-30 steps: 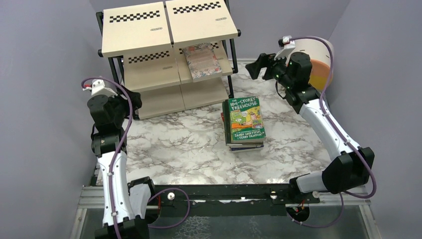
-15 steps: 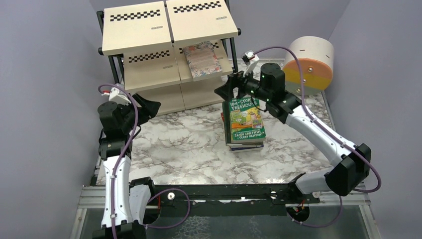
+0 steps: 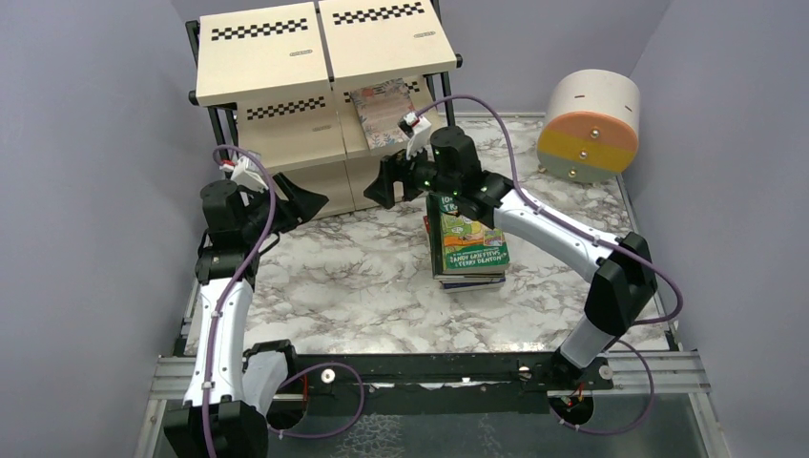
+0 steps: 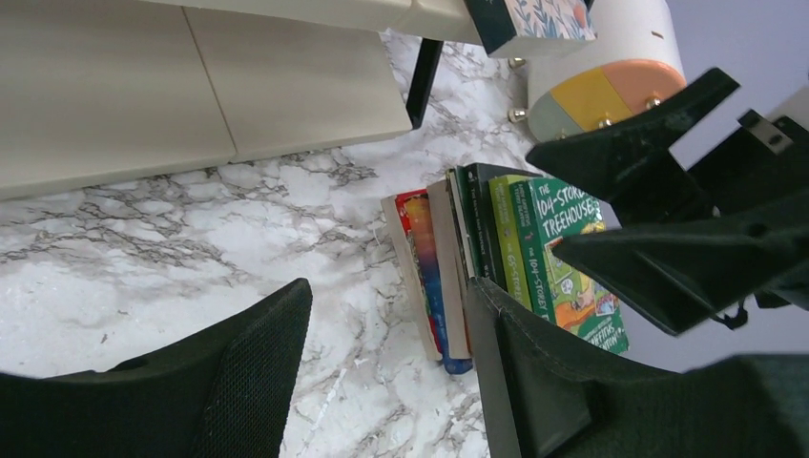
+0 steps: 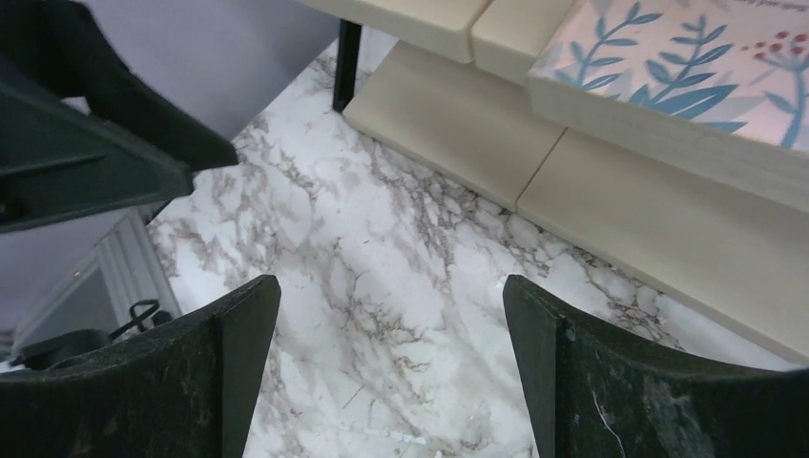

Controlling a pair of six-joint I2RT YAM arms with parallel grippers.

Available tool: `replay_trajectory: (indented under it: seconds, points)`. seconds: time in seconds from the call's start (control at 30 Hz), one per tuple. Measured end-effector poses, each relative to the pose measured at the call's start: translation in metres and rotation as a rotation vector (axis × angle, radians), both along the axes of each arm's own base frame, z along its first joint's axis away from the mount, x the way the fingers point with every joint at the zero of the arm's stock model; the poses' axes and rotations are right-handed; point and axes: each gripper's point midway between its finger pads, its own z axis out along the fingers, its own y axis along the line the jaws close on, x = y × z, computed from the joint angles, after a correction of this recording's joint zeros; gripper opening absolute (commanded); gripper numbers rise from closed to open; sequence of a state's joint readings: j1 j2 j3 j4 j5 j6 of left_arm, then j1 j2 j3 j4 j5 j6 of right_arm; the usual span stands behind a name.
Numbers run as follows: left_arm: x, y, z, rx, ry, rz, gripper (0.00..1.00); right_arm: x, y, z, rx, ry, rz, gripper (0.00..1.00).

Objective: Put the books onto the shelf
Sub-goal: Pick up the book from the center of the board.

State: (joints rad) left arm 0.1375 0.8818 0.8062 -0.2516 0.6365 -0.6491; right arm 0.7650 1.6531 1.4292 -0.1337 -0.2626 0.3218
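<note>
A stack of books (image 3: 469,250) lies flat on the marble table, topped by a green Treehouse paperback; the left wrist view shows the stack's spines (image 4: 477,239). One pink floral book (image 3: 380,114) lies on the middle board of the shelf (image 3: 286,57), and its corner shows in the right wrist view (image 5: 687,67). My right gripper (image 3: 374,183) hovers open in front of the shelf's lowest board, left of the stack, with only bare marble between its fingers (image 5: 391,286). My left gripper (image 3: 310,202) is open and holds nothing (image 4: 389,291); it points at the right one across a short gap.
A round beige-and-orange drum (image 3: 587,124) stands at the back right of the table. Grey walls close in on both sides. The shelf's lowest board (image 5: 458,114) sits just above the marble. The right arm's forearm crosses over the far end of the book stack.
My right arm has swung left from beside the drum, over the stack, to the front of the shelf. The left gripper has moved right and forward toward it. Both stayed open.
</note>
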Motion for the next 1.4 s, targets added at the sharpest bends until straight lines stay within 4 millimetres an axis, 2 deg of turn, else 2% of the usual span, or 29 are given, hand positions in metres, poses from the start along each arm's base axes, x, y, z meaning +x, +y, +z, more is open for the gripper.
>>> replay_trajectory:
  seconds: [0.13,0.37,0.53,0.7,1.03,1.4]
  points:
    - [-0.002,-0.008,0.0,-0.004,0.002,-0.032,0.55,0.011,0.005,-0.006,-0.011,0.001,-0.02,0.85]
    - [-0.007,-0.016,-0.007,-0.002,0.011,-0.067,0.55,0.025,0.01,0.001,0.013,-0.04,-0.057,0.85]
    - [-0.01,-0.018,-0.017,-0.002,0.033,-0.073,0.55,0.036,0.016,-0.002,0.021,-0.059,-0.072,0.85]
    - [-0.01,-0.018,-0.02,-0.002,0.037,-0.074,0.55,0.044,0.019,-0.008,0.021,-0.066,-0.091,0.85]
    - [-0.012,-0.018,-0.022,-0.002,0.038,-0.075,0.55,0.056,0.024,0.008,0.065,-0.125,-0.112,0.85]
    - [-0.013,-0.018,-0.025,0.0,0.044,-0.076,0.55,0.066,0.033,0.001,0.061,-0.134,-0.114,0.85]
